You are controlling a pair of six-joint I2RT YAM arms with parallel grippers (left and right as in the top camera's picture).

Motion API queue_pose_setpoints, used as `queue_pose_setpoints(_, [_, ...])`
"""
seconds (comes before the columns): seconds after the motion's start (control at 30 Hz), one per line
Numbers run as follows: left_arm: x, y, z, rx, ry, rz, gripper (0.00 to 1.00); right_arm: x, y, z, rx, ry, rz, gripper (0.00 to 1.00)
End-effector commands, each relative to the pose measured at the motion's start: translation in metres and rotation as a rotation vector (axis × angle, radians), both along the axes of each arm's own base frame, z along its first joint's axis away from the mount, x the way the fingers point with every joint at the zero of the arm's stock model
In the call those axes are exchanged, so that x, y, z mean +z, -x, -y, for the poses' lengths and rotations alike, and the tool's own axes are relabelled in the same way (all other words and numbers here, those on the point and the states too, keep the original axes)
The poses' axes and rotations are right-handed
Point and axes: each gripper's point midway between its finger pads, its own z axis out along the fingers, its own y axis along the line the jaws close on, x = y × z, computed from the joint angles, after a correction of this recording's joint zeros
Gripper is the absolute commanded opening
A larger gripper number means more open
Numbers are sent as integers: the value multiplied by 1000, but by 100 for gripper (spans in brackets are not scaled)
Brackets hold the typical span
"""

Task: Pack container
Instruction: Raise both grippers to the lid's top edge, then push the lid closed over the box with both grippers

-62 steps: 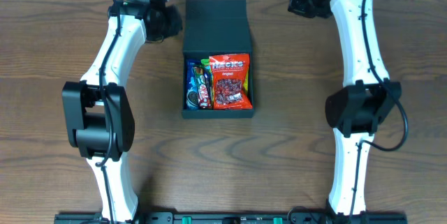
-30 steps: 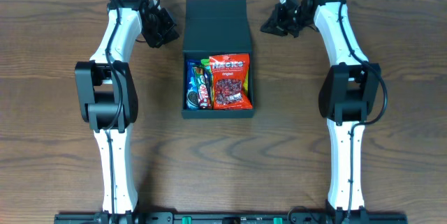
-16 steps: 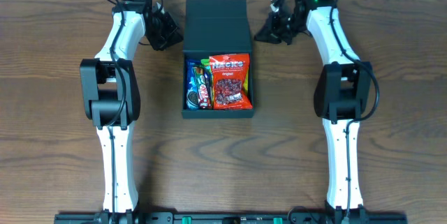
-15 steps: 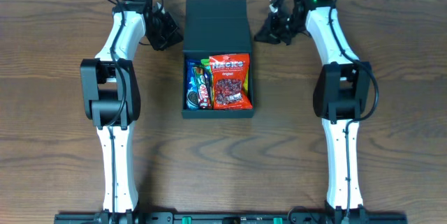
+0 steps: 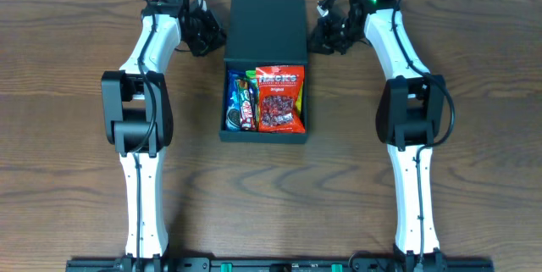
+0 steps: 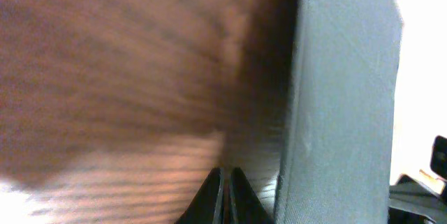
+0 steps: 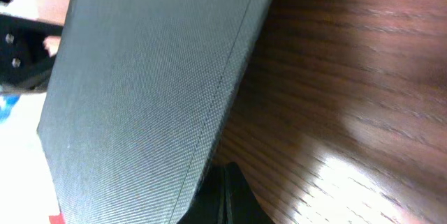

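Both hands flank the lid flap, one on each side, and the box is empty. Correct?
Not quite: the container is not empty. The overhead view shows a red snack bag and blue-wrapped bars lying inside it. The rest holds: the left hand and the right hand flank the lid flap, one on each side.

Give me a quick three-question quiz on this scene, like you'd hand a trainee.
1. True or false: the container is empty.
2. Where are the left claw and right claw? A) one at each side of the lid; B) inside the container; C) both on one side of it.
3. What colour is the largest snack bag?
Key: 1 false; 2 A; 3 red.
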Motion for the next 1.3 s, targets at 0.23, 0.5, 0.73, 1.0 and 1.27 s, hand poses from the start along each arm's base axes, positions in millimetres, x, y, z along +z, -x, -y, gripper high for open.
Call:
queue_pose_setpoints(0.23, [42, -13, 33, -158, 258, 166, 6, 61, -5, -17, 155, -415, 186, 1])
queue_pose_setpoints(0.5, [75, -19, 42, -248, 339, 311, 6, 94, -3, -18, 211, -524, 271, 2])
queue_pose_setpoints(0.73, [121, -18, 42, -310, 301, 453, 6, 139, -4, -16, 232, -471, 397, 2])
queue_pose_setpoints(1.0, [186, -6, 41, -395, 239, 637, 6, 190, 7, -10, 249, -354, 527, 1])
queue_pose_setpoints(1.27, [211, 16, 27, -463, 128, 704, 6, 196, 38, -7, 305, -173, 531, 1])
